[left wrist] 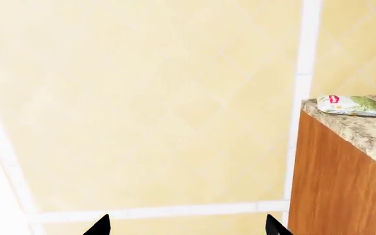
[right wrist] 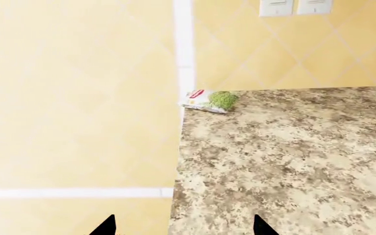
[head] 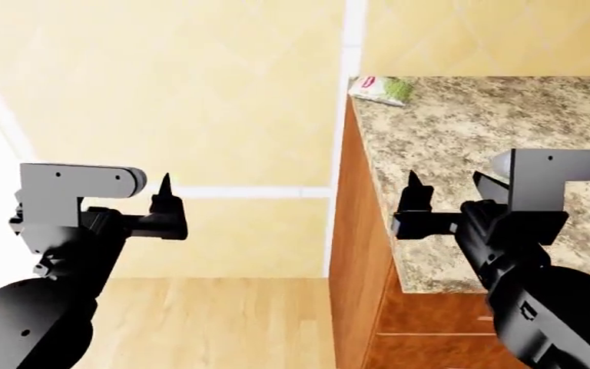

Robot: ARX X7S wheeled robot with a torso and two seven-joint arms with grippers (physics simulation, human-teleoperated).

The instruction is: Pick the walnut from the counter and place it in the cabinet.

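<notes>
Yellow tiled wall stands behind the granite counter, where no walnut is visible ahead of the spread, empty fingers; being light, hard and round, it probably needs a grip across its middle.

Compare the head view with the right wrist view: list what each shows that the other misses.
Only the head view shows both arms, the left hand, the right hand over the counter, and the wood floor. Only the right wrist view shows the wall switch plates. Both share the counter, the packet of broccoli at its far corner, and the yellow tiled wall. Neither shows the walnut.
</notes>
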